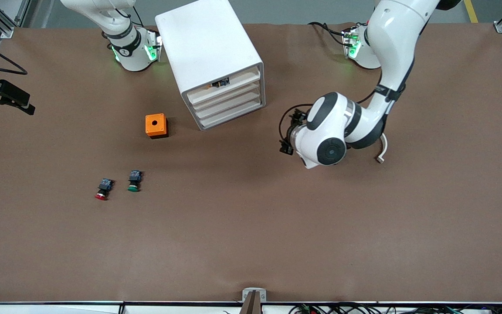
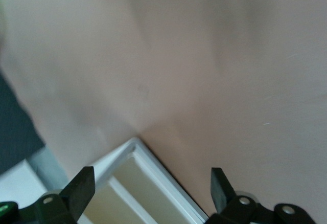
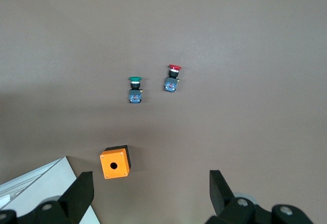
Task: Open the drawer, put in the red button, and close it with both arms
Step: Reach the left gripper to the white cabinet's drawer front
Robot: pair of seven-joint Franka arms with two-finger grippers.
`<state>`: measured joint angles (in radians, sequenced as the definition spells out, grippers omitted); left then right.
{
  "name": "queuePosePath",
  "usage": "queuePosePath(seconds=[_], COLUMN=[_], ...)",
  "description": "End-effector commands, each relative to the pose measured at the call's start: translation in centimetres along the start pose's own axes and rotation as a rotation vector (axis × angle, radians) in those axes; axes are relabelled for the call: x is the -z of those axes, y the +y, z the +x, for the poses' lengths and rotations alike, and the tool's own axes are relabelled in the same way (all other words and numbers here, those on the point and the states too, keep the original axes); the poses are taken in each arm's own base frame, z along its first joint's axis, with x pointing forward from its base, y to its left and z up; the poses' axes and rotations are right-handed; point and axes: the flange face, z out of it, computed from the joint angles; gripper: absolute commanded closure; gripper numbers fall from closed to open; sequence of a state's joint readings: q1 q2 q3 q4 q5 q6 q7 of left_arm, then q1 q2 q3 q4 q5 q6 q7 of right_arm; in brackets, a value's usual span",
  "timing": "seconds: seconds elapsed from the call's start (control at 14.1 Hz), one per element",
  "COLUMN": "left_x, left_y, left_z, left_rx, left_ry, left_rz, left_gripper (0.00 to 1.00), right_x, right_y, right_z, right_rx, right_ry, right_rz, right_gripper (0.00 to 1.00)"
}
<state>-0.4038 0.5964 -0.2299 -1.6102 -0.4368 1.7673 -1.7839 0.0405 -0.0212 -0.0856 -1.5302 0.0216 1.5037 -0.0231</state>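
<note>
The white cabinet (image 1: 209, 48) stands near the robots' bases, and its four stacked drawers (image 1: 229, 98) all look pushed in. My left gripper (image 1: 286, 136) is open and empty, low over the table beside the drawer fronts, toward the left arm's end. In the left wrist view a corner of the cabinet (image 2: 130, 193) lies between the gripper's (image 2: 152, 173) spread fingers. The red button (image 1: 103, 189) lies on the table, nearer the front camera, beside the green-capped switch (image 1: 134, 181). My right gripper (image 3: 150, 175) is open and empty, high over the table, at the edge of the front view. It looks down on the red button (image 3: 172, 77).
A small orange box (image 1: 156, 125) with a round hole stands between the cabinet and the two switches; it also shows in the right wrist view (image 3: 114, 162), as does the green switch (image 3: 135, 88). My right gripper (image 1: 2, 96) sticks in at the right arm's end.
</note>
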Motion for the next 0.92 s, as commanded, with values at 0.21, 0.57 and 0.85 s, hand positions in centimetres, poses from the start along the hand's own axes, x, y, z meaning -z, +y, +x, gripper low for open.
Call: queuePosePath(seconds=[0.21, 0.57, 0.85], left_x=[-6.4, -9.9, -11.5], left_y=[0.5, -0.1, -0.6], left_z=[-4.5, -7.4, -8.8], left_rx=[0.328, 0.530, 0.582], left_ry=[-0.206, -0.275, -0.307], left_rz=[0.193, 0.323, 0.387], left_gripper=[0.00, 0.16, 0.46], right_x=[0.3, -5.7, -14.0], right_y=[1.3, 1.4, 4.2], right_z=[-0.4, 3.3, 7.4], right_rx=[-0.030, -0.024, -0.054], right_ry=[0.003, -0.072, -0.139], right_rz=[0.016, 0.012, 0.006], right_gripper=[0.00, 0.00, 0.00])
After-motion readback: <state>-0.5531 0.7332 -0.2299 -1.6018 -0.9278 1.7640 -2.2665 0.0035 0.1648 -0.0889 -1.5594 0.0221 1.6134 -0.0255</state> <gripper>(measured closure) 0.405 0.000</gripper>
